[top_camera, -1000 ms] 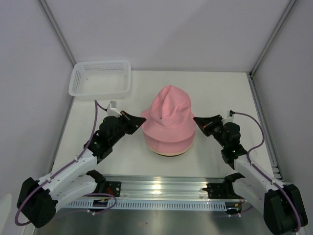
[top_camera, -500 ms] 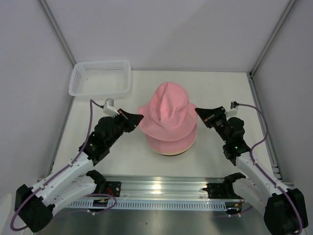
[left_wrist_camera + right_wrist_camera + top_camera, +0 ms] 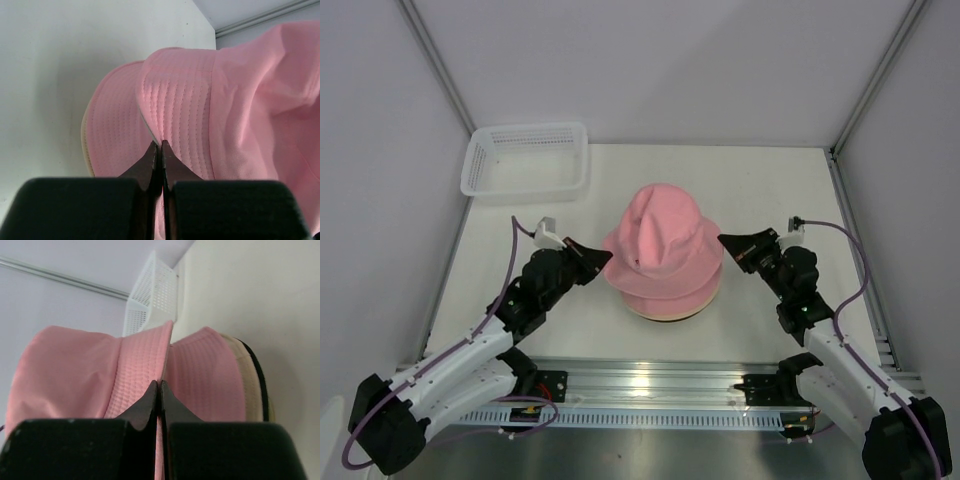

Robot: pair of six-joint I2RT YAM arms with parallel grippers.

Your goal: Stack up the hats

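Top pink hat (image 3: 663, 238) draped over the hat stack (image 3: 665, 303) mid table (image 3: 770, 190). I had left gripper (image 3: 607, 258) and right gripper (image 3: 724, 243) pinched tight on its brim, opposite sides.

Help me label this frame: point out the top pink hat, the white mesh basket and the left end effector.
top pink hat (image 3: 665, 222): top external view, on its crown.
white mesh basket (image 3: 525, 186): top external view, on its near wall.
left end effector (image 3: 160, 148): left wrist view, between its shut fingertips.
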